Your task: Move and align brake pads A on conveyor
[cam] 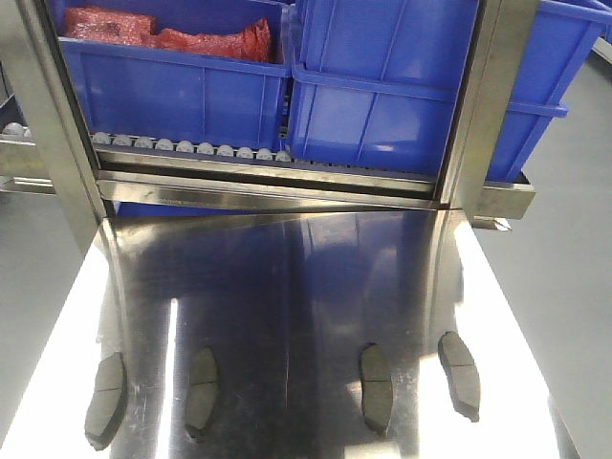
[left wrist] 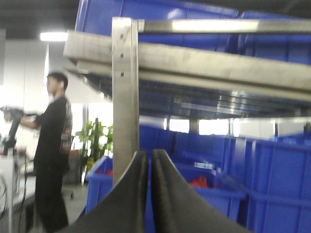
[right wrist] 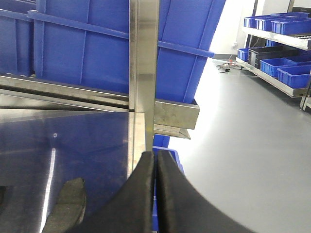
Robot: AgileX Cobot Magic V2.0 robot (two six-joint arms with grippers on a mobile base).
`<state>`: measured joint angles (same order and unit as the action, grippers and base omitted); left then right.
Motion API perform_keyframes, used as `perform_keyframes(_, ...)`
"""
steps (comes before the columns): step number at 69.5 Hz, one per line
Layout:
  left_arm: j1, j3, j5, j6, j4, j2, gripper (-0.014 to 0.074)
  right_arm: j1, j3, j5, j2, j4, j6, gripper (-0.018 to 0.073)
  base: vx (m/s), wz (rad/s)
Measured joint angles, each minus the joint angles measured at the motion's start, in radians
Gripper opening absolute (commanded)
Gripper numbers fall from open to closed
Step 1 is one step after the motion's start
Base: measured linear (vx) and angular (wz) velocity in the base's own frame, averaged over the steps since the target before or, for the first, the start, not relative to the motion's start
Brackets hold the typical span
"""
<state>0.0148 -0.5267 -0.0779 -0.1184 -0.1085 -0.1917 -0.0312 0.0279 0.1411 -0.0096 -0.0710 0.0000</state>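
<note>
The task looks to be at its very start: nothing is lifted, and no charcoal belt shows in any view, so I cannot tell where the conveyor lies. The next move calls for one arm to drop toward the desk, open its fingers and close on a pad across its narrow width; a thin flat pad on slick steel may slide rather than lift. The room is a workshop with a smooth grey floor (right wrist: 243, 145) running off at 3 o'clock in the right wrist view, and a person (left wrist: 53, 145) in dark clothes stands at 9 o'clock in the left wrist view. A steel rack (cam: 268, 186) fills 12 o'clock of the front view, carrying blue bins (cam: 382, 96), one at 11 o'clock holding red bagged goods (cam: 191, 38), above a row of small grey rollers (cam: 191, 146). Below it, the mirror-bright steel desk (cam: 287, 287) reflects the bins. The four brake pads A (cam: 376, 387) lie flat on it from 7 to 5 o'clock, well apart and roughly parallel. The left fingers (left wrist: 131, 194) are pressed almost together, holding nothing, raised and facing the rack; the right fingers (right wrist: 138, 194) are likewise closed to a slit, empty, above the desk's right edge.
</note>
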Motion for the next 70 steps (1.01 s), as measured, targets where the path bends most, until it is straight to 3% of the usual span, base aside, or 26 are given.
perform_keyframes(7,0.0,-0.135,-0.131,0.002,0.0,-0.137,0.0165,0.0,0.0,0.0,0.0,0.0,0.0,-0.0011,0.0,0.0)
perform_keyframes(20,0.0,-0.324,-0.303,0.008,0.0,-0.375,0.0465,0.0,0.0,0.0,0.0,0.0,0.0,-0.0011,0.0,0.0)
perform_keyframes(29,0.0,-0.408,-0.399,0.008,0.001,-0.486,0.06,0.0,0.0,0.0,0.0,0.0,0.0,-0.0011,0.0,0.0)
perform_keyframes(51,0.0,-0.443,-0.727,0.008,0.014,-0.661,0.0591,0.0,0.0,0.0,0.0,0.0,0.0,-0.0011,0.0,0.0)
perform_keyframes(70,-0.037,-0.443,-0.847,-0.007,0.031,-0.822,0.0591,0.0,0.0,0.0,0.0,0.0,0.0,-0.0011,0.0,0.0)
